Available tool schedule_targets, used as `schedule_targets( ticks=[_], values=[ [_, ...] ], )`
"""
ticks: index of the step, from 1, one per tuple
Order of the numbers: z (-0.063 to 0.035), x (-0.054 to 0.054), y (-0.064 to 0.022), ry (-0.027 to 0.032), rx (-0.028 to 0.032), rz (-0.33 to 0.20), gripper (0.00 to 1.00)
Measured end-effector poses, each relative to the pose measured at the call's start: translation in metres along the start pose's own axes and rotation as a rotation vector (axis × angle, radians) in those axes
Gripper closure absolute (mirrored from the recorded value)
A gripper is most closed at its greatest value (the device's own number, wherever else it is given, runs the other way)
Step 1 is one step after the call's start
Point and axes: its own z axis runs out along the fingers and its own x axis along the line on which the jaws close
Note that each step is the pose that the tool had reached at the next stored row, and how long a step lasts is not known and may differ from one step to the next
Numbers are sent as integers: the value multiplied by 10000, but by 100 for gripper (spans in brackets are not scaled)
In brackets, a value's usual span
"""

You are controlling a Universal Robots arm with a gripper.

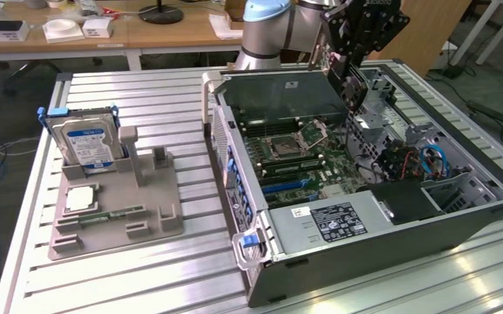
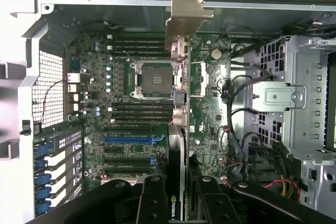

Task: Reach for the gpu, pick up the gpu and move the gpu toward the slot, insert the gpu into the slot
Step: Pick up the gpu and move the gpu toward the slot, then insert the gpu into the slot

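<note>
My gripper (image 1: pixel 353 69) hangs over the open computer case (image 1: pixel 260 261), shut on the gpu (image 1: pixel 352 91), which hangs below it as a dark card. In the wrist view the gpu (image 2: pixel 177 129) shows edgewise between my two black fingers (image 2: pixel 152 203), its silvery bracket (image 2: pixel 186 14) at the far end. The card is up in the air above the green motherboard (image 2: pixel 205 124), roughly over the square CPU socket (image 2: pixel 155 80). The slot, a long blue connector (image 2: pixel 131 140), lies among black expansion connectors, off to one side of the card and apart from it. It also shows as a blue strip, the slot (image 1: pixel 286 186).
A grey fixture (image 1: pixel 116 216) at the exterior view's left holds a blue-labelled hard drive (image 1: pixel 87 147), a CPU chip (image 1: pixel 81 196) and a memory stick (image 1: pixel 112 214). Inside the case are a metal drive cage (image 2: pixel 278 98), loose cables (image 2: pixel 236 129) and a power supply (image 1: pixel 339 222).
</note>
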Motion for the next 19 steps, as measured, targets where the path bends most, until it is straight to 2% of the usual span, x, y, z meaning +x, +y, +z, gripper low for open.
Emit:
schedule_targets(
  ticks=[9, 19],
  values=[
    [0, 0, 0, 1, 0, -31, 74],
    [0, 0, 0, 43, -27, -1339, 74]
  ],
)
